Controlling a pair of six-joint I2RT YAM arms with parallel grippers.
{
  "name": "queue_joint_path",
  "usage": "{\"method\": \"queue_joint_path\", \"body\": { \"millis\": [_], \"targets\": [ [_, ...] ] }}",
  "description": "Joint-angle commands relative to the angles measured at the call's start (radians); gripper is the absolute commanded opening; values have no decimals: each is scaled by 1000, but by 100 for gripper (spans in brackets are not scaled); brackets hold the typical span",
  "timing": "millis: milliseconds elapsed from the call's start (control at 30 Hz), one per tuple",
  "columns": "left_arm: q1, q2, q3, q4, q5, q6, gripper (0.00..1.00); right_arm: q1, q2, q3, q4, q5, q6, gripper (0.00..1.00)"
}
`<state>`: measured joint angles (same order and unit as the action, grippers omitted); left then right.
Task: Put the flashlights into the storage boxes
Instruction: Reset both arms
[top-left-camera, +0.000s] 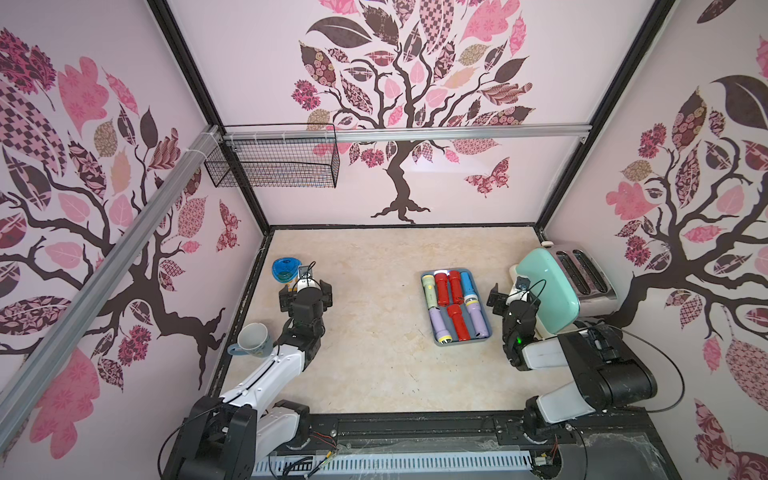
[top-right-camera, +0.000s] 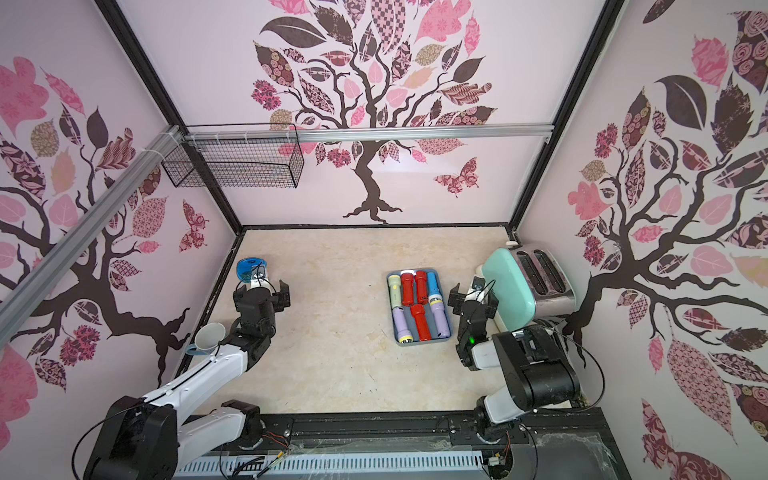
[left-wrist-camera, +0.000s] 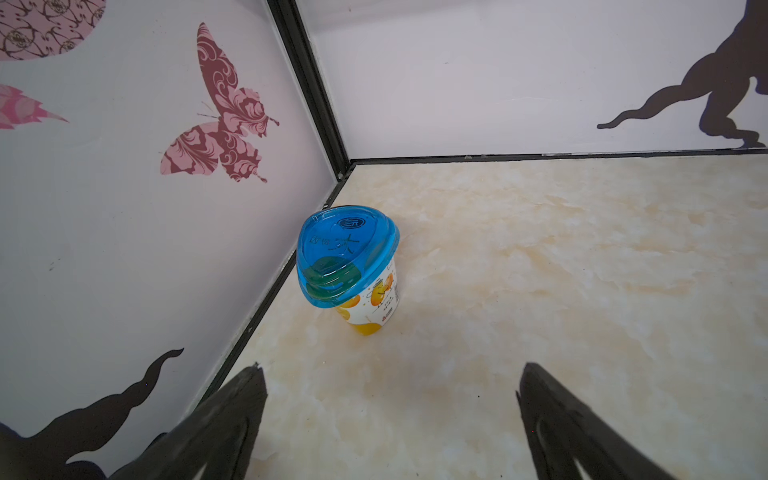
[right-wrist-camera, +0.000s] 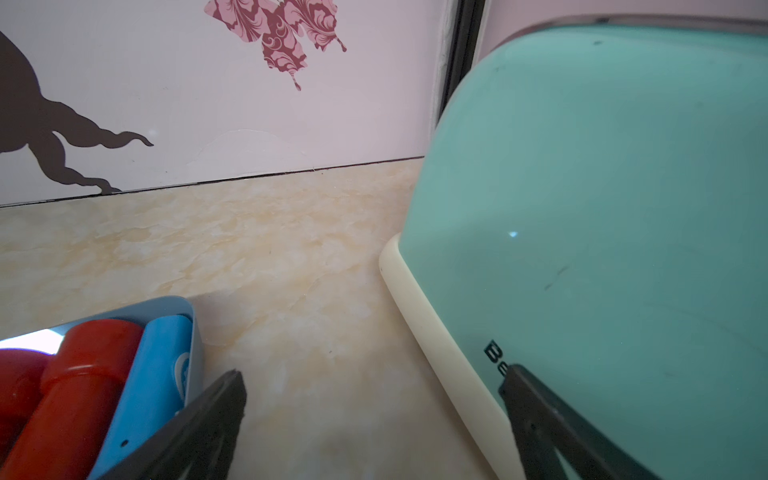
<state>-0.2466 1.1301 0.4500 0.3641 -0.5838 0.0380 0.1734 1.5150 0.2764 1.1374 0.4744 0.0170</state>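
Now my right end effector (top-left-camera: 514, 296) hangs spread and empty, between the mint-green toaster (top-left-camera: 548, 286) and the shallow slate-blue plastic tray (top-left-camera: 462, 343). The tray sits just beside it, to its left, with its long axis running away from the base. All seven short plastic flashlights (top-left-camera: 459, 321) lie inside along that axis, in two rows. My left end effector (top-left-camera: 305, 293), also spread and empty, is well apart, facing the blue-lidded yellow jar (top-left-camera: 286, 268). I see no flashlight loose on the marbled worktop (top-left-camera: 374, 332), so I judge the right arm nearer, with nothing left to fetch.
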Motion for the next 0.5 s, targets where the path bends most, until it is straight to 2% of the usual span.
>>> {"method": "queue_joint_path", "body": {
  "millis": [0,200,233,300,333,400,467],
  "targets": [
    [2,77,-71,188,-2,34,98,-3,24,85,-107,-40,-24,100],
    [30,261,-103,428,-17,6,98,-11,114,287,-394,-25,-14,99],
    [35,256,-99,412,-10,4,98,-11,126,313,-431,-27,-16,99],
    [99,250,-103,418,95,-31,98,-33,128,328,-460,-102,-6,99],
    [125,250,-105,419,115,-53,98,-65,101,302,-449,-183,11,100],
    [183,282,-116,467,162,-108,98,-142,20,167,-288,-302,74,99],
    [217,348,-129,558,181,-138,98,-140,-4,50,-100,-253,82,100]
  ]
}}
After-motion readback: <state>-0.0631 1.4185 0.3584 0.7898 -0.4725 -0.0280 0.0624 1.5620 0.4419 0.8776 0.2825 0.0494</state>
